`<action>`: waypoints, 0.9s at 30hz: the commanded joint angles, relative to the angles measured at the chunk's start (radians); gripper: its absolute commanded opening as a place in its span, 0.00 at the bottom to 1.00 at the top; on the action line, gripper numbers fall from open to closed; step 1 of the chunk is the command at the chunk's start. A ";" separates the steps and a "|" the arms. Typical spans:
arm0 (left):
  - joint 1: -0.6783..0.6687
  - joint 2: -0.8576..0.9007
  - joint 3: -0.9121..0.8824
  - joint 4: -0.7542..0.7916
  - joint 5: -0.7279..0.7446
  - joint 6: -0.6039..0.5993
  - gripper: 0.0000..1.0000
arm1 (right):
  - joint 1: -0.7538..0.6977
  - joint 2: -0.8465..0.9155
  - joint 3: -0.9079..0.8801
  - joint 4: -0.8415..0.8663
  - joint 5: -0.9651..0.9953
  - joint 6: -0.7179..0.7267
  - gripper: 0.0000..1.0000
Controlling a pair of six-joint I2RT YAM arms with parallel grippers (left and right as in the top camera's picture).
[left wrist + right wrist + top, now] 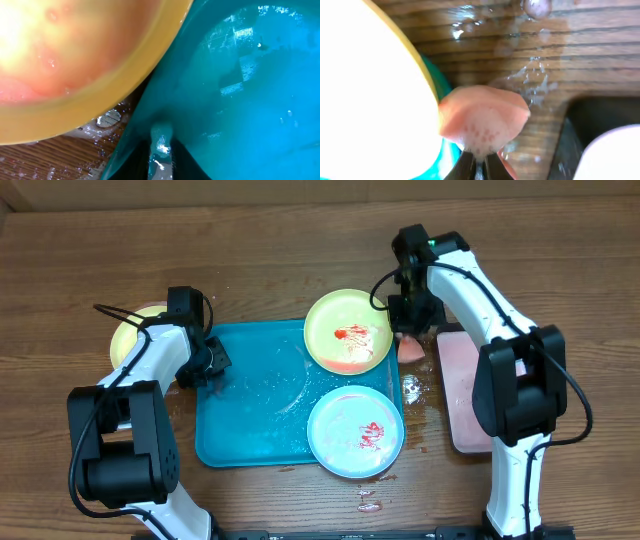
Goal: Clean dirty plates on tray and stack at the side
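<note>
The teal tray (250, 415) lies mid-table. On its right side sit a yellow-green plate (348, 330) and a pale blue plate (355, 432), both with red sauce smears. A second yellow-green plate (128, 338) lies on the table left of the tray, partly under my left arm; it looks wet and faintly pink in the left wrist view (65, 60). My left gripper (213, 362) is opening at the tray's left rim (161, 150). My right gripper (410, 320) is shut on a pink sponge (410, 348), held just right of the upper plate (370, 90). The sponge (482, 117) looks foamy.
A smaller black-rimmed pink tray (460, 385) lies at the right, next to the sponge. Water drops (412, 390) wet the wood between the two trays. Red sauce spots (368, 502) lie on the table in front of the blue plate.
</note>
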 commanded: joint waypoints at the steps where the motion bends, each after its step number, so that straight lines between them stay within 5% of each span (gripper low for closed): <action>1: 0.011 0.039 -0.024 -0.010 -0.032 -0.006 0.21 | -0.006 -0.072 0.082 -0.028 0.048 0.028 0.04; 7: 0.010 0.039 -0.024 -0.007 0.021 -0.007 0.43 | -0.006 -0.087 0.149 -0.085 0.082 0.031 0.04; 19: -0.016 0.039 -0.024 0.016 0.208 0.031 0.43 | -0.049 -0.142 0.208 -0.335 0.305 0.264 0.04; 27: -0.118 0.039 0.030 0.018 0.246 0.074 0.60 | -0.106 -0.156 0.208 -0.383 0.301 0.263 0.04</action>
